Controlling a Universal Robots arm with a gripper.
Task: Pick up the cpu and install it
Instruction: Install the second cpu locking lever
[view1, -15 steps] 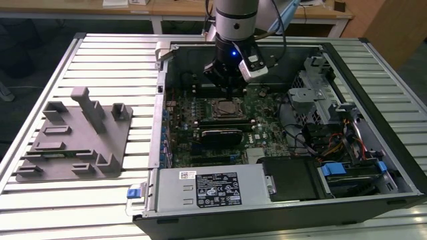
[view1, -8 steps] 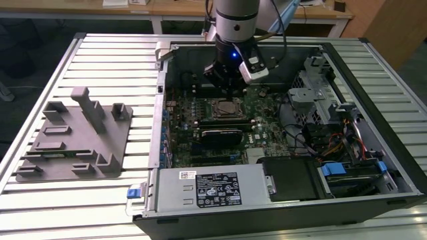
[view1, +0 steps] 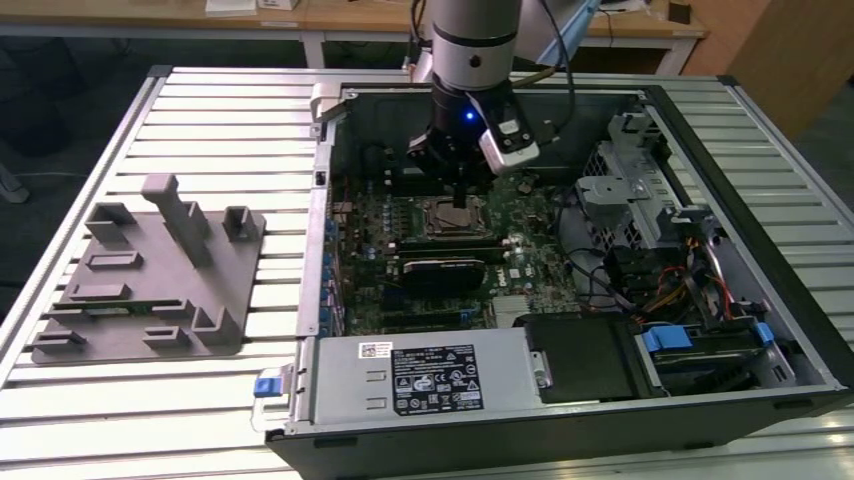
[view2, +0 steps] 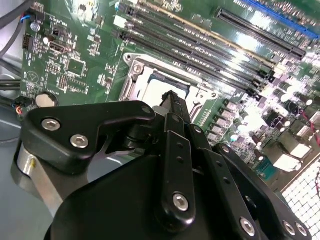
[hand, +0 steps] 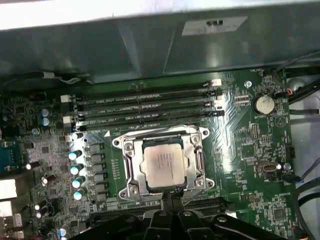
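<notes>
The cpu (hand: 165, 166) lies flat in the motherboard socket (hand: 129, 165), its silver top showing inside the metal frame. In the second wrist view the cpu (view2: 154, 91) shows just beyond the fingertips. My gripper (hand: 170, 196) hangs low over the socket's edge, its fingers (hand: 167, 200) together at one narrow tip with nothing between them. From the exterior view my gripper (view1: 461, 200) stands straight down inside the open computer case (view1: 320, 150), right above the cpu (view1: 443, 217).
Four memory slots (hand: 150, 107) run beside the socket. A black block (view1: 447, 270) sits on the board nearer the power supply (view1: 414, 375). Drive cage and cables (view1: 667, 260) fill the exterior view's right. A grey fixture (view1: 147, 280) rests on the slatted table at the left.
</notes>
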